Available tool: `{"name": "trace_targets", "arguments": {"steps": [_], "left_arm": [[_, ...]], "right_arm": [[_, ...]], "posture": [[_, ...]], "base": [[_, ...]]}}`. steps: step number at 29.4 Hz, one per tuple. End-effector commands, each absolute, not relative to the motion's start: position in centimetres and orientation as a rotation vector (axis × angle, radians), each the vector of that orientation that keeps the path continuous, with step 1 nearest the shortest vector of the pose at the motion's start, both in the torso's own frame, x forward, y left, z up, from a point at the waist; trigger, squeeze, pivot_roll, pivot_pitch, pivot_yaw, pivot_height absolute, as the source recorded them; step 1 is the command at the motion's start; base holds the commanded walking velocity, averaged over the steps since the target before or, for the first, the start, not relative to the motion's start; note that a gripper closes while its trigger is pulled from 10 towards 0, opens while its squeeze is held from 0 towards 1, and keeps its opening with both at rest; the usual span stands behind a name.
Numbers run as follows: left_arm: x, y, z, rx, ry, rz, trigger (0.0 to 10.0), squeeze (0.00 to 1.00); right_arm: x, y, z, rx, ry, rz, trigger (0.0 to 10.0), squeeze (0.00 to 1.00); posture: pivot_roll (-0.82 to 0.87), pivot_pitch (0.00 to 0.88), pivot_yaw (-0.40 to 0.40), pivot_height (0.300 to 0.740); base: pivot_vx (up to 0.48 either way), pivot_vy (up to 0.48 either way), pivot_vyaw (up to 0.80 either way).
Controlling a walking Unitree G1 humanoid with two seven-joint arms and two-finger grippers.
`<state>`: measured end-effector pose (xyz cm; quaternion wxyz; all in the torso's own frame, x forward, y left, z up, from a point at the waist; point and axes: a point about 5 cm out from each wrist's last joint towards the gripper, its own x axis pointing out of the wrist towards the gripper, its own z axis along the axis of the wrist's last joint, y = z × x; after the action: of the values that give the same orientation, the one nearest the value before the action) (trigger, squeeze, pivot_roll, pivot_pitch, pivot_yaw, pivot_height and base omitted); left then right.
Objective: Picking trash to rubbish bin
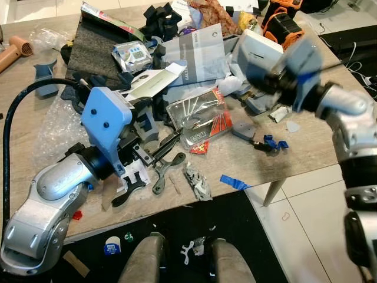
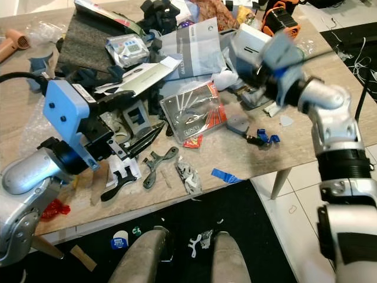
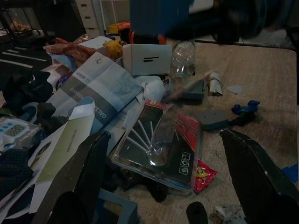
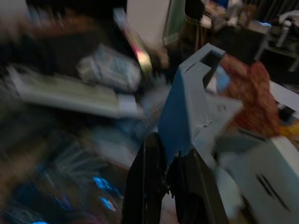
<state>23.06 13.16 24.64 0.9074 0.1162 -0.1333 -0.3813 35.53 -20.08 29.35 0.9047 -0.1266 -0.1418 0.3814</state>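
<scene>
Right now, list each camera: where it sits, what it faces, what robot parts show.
Left eye: head, looking down at the cluttered table; both arms.
Right eye: same scene, shifted.
Left wrist: along open left gripper toward the clear blister pack.
Right wrist: blurred, along right gripper near the white box.
Shared: blister pack, white box.
</scene>
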Motion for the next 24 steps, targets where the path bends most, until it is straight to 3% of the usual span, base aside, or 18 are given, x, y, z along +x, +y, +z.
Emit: {"name": "trace_targets", "arguments": {"steps": [1,2,3,6,7,10,11,12,13,20,24], "left_arm": [[23.1,13.0,24.4,0.251,-0.268,-0.799,10.0,0.0],[23.1,13.0,24.4,0.251,-0.268,-0.799,10.0,0.0],[23.1,13.0,24.4,0.251,-0.27,-0.8,10.0,0.0],[23.1,12.9,24.5,0.252,-0.274,-0.801,10.0,0.0],[23.2,12.8,24.5,0.251,-0.278,-0.802,10.0,0.0],[23.3,12.7,24.6,0.249,-0.284,-0.803,10.0,0.0],[23.3,12.6,24.6,0.249,-0.286,-0.804,10.0,0.0],[23.4,12.5,24.6,0.248,-0.287,-0.804,10.0,0.0],[23.5,12.5,24.6,0.248,-0.289,-0.802,10.0,0.0],[24.1,12.3,24.5,0.241,-0.298,-0.784,10.0,0.0],[25.2,12.5,24.0,0.203,-0.302,-0.737,10.0,0.0]], "right_arm": [[35.1,-20.2,30.3,-0.154,-0.328,0.815,0.0,0.0],[35.1,-20.2,30.3,-0.154,-0.328,0.815,0.0,0.0],[34.9,-19.9,30.6,-0.093,-0.345,0.837,0.8,0.0],[34.9,-19.7,30.6,-0.011,-0.36,0.841,1.6,0.0],[34.9,-19.7,30.7,0.029,-0.37,0.832,3.2,0.0],[34.7,-19.5,31.8,0.159,-0.416,0.847,4.0,0.0],[34.3,-19.3,32.5,0.247,-0.443,0.883,4.9,0.0],[33.7,-18.9,33.1,0.309,-0.464,0.923,8.1,0.0],[33.2,-18.5,33.5,0.356,-0.48,0.969,10.0,0.0],[30.7,-15.9,33.6,0.427,-0.478,1.193,10.0,0.0],[28.9,-11.3,29.3,0.447,-0.333,1.285,10.0,0.0]], "posture": [[-0.1,0.216,0.043,0.74],[-0.1,0.216,0.043,0.74],[-0.1,0.208,0.044,0.74],[-0.1,0.199,0.046,0.74],[-0.09,0.19,0.046,0.74],[-0.09,0.184,0.05,0.74],[-0.09,0.177,0.049,0.74],[-0.09,0.176,0.048,0.74],[-0.09,0.17,0.047,0.74],[-0.09,0.14,0.044,0.74],[-0.1,0.071,0.041,0.74]], "base": [[0.0,0.0,0.0],[0.0,0.0,0.0],[0.0,0.0,0.0],[0.0,0.0,0.0],[0.0,0.0,0.0],[0.0,0.0,0.0],[0.0,0.0,0.0],[0.0,0.0,0.0],[0.0,0.0,0.0],[0.0,0.0,0.0],[0.0,0.0,0.0]]}}
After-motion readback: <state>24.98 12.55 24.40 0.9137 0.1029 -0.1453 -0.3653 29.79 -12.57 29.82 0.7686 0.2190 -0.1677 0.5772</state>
